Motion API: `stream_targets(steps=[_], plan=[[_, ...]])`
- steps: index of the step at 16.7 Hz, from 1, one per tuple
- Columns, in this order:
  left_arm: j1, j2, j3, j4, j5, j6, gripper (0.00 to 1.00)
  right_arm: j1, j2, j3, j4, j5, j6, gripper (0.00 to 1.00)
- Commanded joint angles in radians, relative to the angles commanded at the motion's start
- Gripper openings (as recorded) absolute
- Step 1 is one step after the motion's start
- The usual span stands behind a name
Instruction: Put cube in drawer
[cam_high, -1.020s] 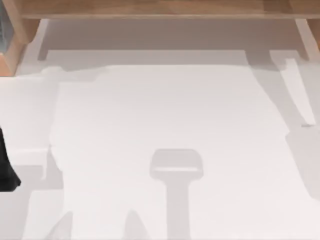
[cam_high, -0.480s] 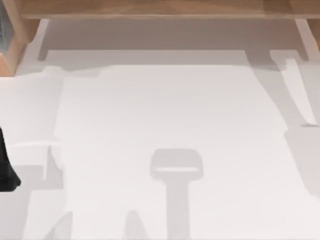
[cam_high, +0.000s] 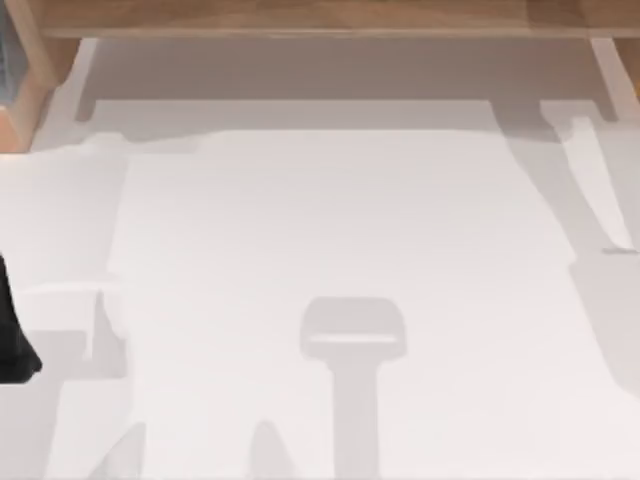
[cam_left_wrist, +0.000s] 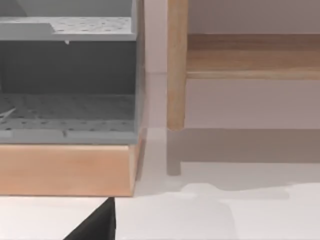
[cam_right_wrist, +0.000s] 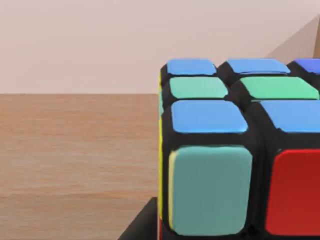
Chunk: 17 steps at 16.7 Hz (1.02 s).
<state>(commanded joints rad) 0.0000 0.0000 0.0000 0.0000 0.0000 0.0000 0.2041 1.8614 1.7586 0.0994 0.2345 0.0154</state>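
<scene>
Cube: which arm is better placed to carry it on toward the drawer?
Right, probably. The right wrist view has the cube looming close on a wooden surface, so that arm is at it. The left wrist view faces a grey cabinet on a wooden base, with no cube nearby.

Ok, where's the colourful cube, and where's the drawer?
cube (cam_right_wrist: 210, 187): right wrist view, on its pale teal front sticker.
drawer (cam_left_wrist: 67, 170): left wrist view, on its wooden front panel.
</scene>
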Motion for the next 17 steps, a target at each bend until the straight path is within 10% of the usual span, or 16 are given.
stream_targets(steps=[3, 17], plan=[[0.0, 0.0, 0.0, 0.0, 0.0, 0.0, 1.0, 0.0, 0.0, 0.0, 0.0, 0.0, 0.0, 0.0], [0.0, 0.0, 0.0, 0.0, 0.0, 0.0, 1.0, 0.013, -0.067, -0.002, -0.062, 0.009, 0.002, 0.0]])
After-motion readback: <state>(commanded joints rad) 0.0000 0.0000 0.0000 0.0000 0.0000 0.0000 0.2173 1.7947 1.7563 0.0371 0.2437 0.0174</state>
